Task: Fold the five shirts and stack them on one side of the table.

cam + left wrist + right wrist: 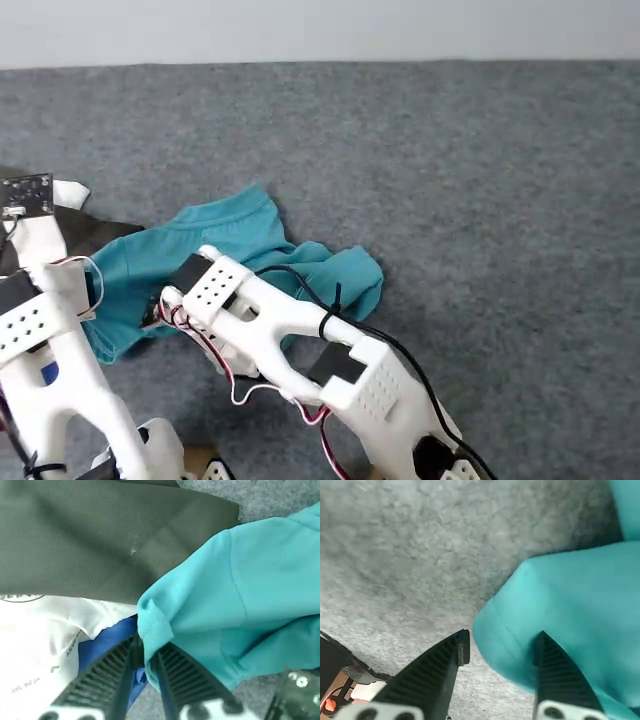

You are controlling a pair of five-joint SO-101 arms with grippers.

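— Your right arm (290, 335) sits closest to the overhead lens, stretched across the lower middle, red and black wires looped along it; your left arm (45, 340) stands at the left edge. What lies under them?

— Grey felt tabletop (480, 200) first; on its left half the teal shirt (235, 240) lies crumpled and unfolded, its left side running under your left arm; an olive shirt (100, 540) lies flat beneath the teal one's edge; a white shirt (35, 635) touches the olive one; a blue shirt (102, 652) shows between the white and the teal.

— And the hands?

— Your left hand (146, 652) is pinched tight on a hemmed edge of the teal shirt; your right hand (502, 635) stands wide, one finger over bare felt, the other over a teal corner, the hem between them.
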